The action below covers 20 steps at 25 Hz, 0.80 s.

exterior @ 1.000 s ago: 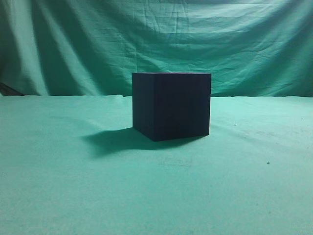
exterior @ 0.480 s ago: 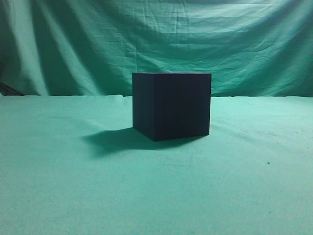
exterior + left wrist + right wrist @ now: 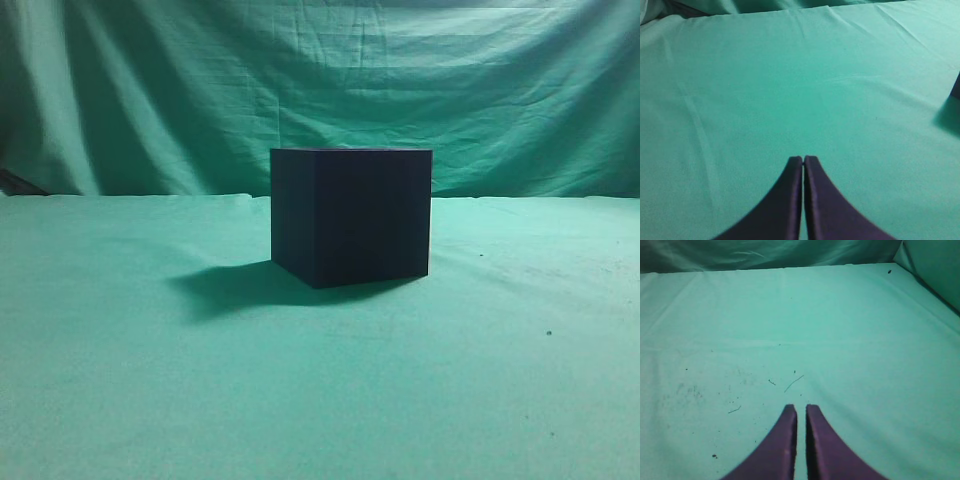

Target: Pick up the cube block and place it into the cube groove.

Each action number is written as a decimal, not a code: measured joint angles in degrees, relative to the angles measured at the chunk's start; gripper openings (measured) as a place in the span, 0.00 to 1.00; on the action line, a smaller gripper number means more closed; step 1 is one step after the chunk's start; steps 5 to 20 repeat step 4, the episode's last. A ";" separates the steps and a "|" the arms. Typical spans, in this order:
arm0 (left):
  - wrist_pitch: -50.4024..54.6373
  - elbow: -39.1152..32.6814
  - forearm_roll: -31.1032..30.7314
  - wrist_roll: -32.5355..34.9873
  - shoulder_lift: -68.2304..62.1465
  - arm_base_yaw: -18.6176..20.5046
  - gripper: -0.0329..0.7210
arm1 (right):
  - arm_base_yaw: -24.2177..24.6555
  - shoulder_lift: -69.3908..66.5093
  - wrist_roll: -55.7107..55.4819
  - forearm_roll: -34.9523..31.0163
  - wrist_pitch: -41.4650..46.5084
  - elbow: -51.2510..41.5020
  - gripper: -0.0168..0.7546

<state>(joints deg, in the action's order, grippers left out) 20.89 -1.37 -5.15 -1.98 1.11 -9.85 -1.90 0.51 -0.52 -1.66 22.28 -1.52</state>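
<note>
The cube groove (image 3: 350,215), a large near-black box with sharp edges, stands on the green cloth in the middle of the exterior view. A dark sliver of it shows at the right edge of the left wrist view (image 3: 956,86), with its shadow below. The small purple cube block shows in no view. My left gripper (image 3: 803,159) is shut and empty above bare cloth, well left of the box. My right gripper (image 3: 801,409) is shut but for a thin slit, empty, above bare cloth. Neither gripper shows in the exterior view.
Green cloth covers the table (image 3: 150,380) and hangs as a backdrop (image 3: 150,90) behind it. The box casts a shadow (image 3: 225,285) to its left. Loose threads and specks (image 3: 793,383) lie on the cloth ahead of my right gripper. A raised cloth fold (image 3: 935,265) stands at far right.
</note>
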 joint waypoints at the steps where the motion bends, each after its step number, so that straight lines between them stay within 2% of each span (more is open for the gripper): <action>1: 0.00 0.00 0.00 0.00 0.00 0.00 0.04 | 0.00 0.00 0.00 0.00 0.00 0.00 0.02; 20: 0.00 0.00 0.00 0.00 0.00 0.00 0.04 | 0.00 0.00 0.00 0.00 0.00 0.00 0.02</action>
